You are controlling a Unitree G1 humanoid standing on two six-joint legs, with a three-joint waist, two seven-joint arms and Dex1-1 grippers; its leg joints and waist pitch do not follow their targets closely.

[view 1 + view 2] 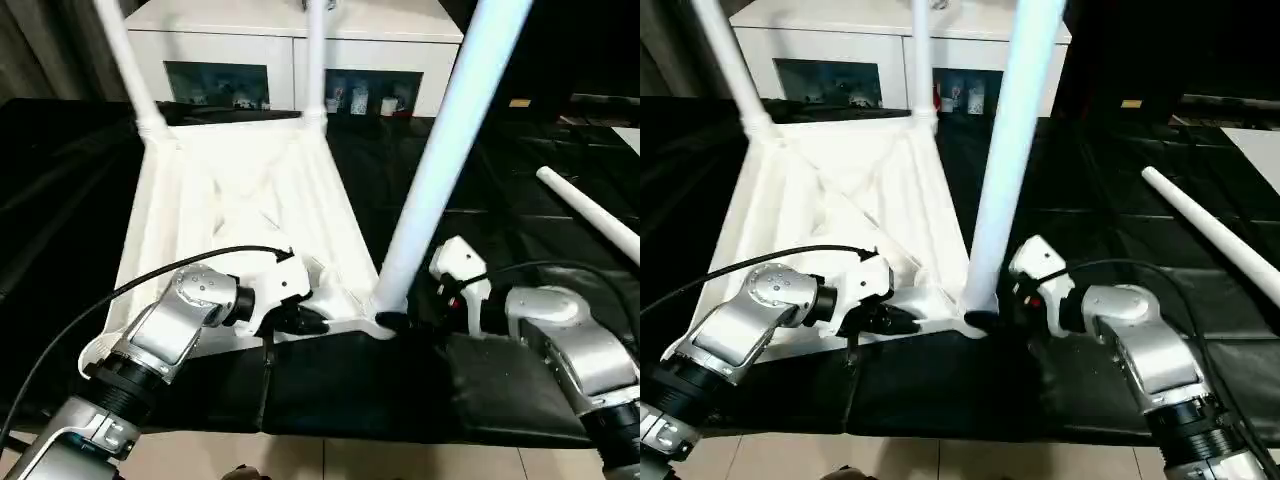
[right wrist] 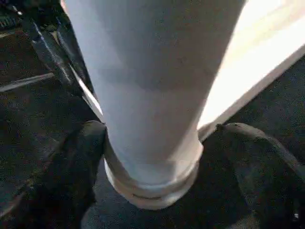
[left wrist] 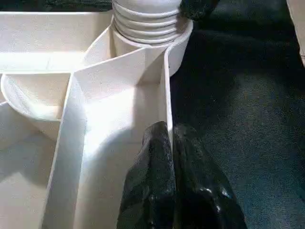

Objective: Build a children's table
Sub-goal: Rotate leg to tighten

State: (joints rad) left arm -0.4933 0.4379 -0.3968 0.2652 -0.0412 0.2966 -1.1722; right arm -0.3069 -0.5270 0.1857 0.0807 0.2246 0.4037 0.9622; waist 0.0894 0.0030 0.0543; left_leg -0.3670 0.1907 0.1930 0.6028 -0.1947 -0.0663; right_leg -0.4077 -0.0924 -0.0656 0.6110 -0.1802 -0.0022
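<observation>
The children's table lies upside down on a black cloth, its white ribbed underside (image 1: pixel 240 190) facing up. Legs stand in three corner sockets: far left (image 1: pixel 125 60), far right (image 1: pixel 315 60) and near right (image 1: pixel 440 150). A fourth leg (image 1: pixel 590 215) lies loose on the cloth to the right. My left gripper (image 1: pixel 305 322) is shut on the tabletop's near rim; in the left wrist view the thin rim wall (image 3: pixel 166 95) runs in between the fingertips (image 3: pixel 152 143). My right gripper (image 1: pixel 392 322) clasps the base of the near right leg (image 2: pixel 152 95), a finger (image 2: pixel 81 162) against each side.
A white cabinet (image 1: pixel 290 50) with glass-fronted shelves stands behind the table. The black cloth (image 1: pixel 350 390) covers the work surface to its front edge, and light floor tiles (image 1: pixel 300 455) show below it. A black cable (image 1: pixel 150 275) arcs over my left forearm.
</observation>
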